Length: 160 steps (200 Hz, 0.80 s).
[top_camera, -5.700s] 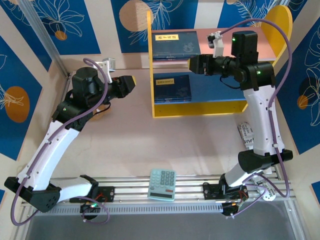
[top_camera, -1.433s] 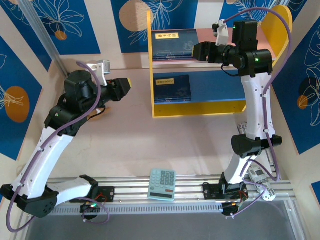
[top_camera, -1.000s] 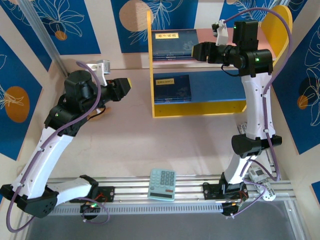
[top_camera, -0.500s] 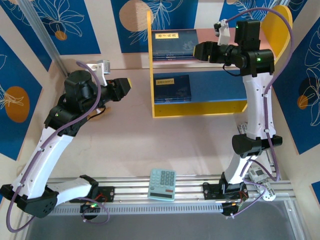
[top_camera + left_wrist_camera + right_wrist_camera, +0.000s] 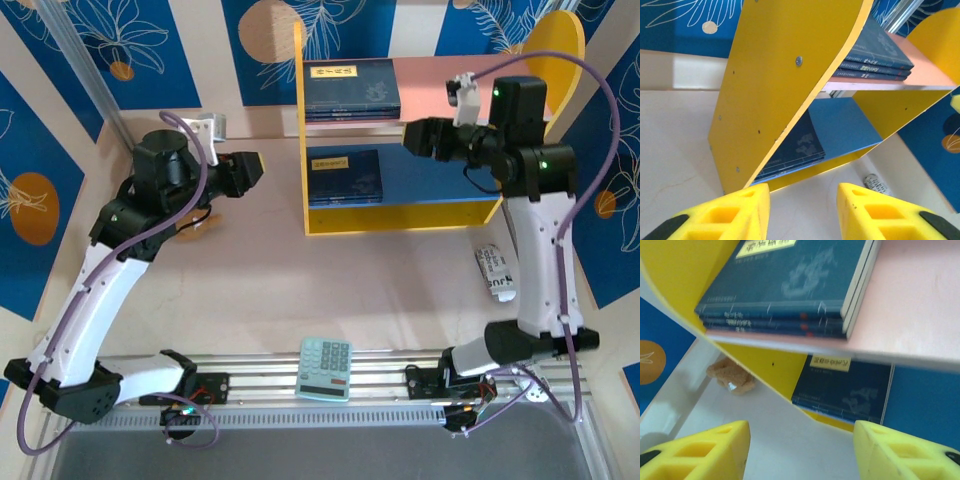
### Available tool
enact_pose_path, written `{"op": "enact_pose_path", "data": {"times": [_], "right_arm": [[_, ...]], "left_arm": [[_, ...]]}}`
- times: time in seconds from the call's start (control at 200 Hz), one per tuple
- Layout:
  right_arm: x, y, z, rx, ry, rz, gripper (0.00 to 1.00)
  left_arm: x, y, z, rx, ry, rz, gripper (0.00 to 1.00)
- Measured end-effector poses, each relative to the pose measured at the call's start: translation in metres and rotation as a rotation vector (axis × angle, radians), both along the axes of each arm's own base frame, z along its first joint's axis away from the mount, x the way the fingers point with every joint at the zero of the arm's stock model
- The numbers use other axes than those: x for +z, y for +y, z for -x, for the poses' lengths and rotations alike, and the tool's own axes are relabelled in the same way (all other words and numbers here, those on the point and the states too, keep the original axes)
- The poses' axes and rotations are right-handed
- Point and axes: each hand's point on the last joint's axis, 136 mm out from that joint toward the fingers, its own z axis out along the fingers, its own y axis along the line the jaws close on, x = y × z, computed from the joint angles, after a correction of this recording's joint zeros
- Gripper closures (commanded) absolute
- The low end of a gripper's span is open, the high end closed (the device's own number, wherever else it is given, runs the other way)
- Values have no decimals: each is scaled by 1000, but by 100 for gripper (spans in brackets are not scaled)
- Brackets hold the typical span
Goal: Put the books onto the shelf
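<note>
Top external: books (image 5: pixel 350 88) lie flat on the shelf (image 5: pixel 400 222), one stack per tier, beside its left panel (image 5: pixel 300 130), apparently for support.

Left wrist: left claw (image 5: pixel 802 210) stands apart and empty, facing the shelf.

Right wrist: right claw (image 5: pixel 802 450) is apart and empty. Stowing is judged complete.

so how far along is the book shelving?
Looks nearly done. Done: a stack of navy books lies on the pink top board, a second stack on the blue lower board. In hand: nothing; left gripper and right gripper are open and empty. Left: probably only retracting; the table by the arms holds a mint-green calculator, not a book.
</note>
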Motion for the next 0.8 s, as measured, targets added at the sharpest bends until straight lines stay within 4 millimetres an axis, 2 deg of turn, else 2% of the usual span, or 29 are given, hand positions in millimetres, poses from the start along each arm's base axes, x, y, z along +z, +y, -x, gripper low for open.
{"op": "enact_pose_path", "data": {"times": [0.165,0.345,0.58,0.625,0.63,0.645,0.655,0.695,0.8], "right_arm": [[-26,6,28,22,24,19,40],[-57,8,36,29,83,35,35],[-79,10,50,43,95,36,28],[-78,9,53,44,84,35,24],[-78,9,53,43,83,35,21],[-77,9,54,42,81,32,5],[-77,9,55,43,78,32,0],[-76,9,57,42,70,30,1],[-73,7,60,39,51,25,1]], "left_arm": [[-9,-2,-3,-17,16,-64,52],[-23,-6,-7,-47,38,-134,43],[0,-6,-16,-52,-38,-191,27],[4,-5,-18,-45,-51,-201,21],[6,-4,-18,-43,-53,-201,19],[6,-4,-18,-42,-59,-209,16],[7,-4,-19,-40,-59,-210,13],[8,-2,-20,-31,-61,-215,1],[0,0,-23,-21,-46,-250,0]]}}
